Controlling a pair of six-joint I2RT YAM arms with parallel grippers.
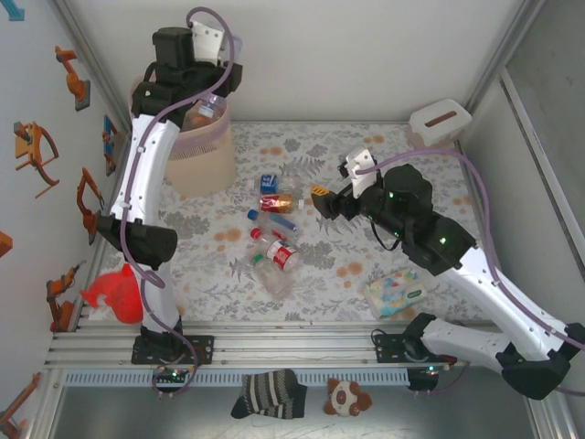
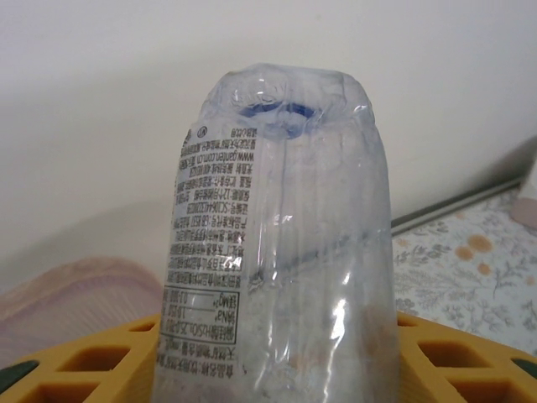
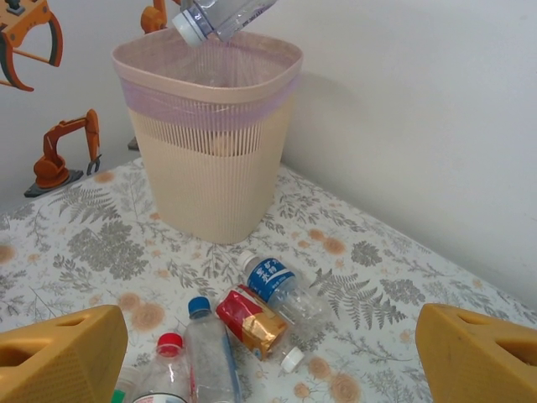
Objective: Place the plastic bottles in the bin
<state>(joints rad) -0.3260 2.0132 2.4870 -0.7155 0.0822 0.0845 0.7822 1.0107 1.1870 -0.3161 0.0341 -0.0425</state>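
Observation:
My left gripper hangs over the bin, shut on a clear plastic bottle. Its yellow fingers press both sides of the bottle. In the right wrist view that bottle points cap-down above the beige, pink-lined bin. Several bottles lie mid-table: a blue-labelled one, a red-and-gold one, a blue-capped one and a red-capped one. From above I see them grouped around a red-labelled bottle. My right gripper stands open just right of them with nothing between its fingers.
A white tissue box stands at the back right. A pastel wipes pack lies near the right arm. A red object sits at the left edge. A striped sock and a plush toy lie in front of the rail.

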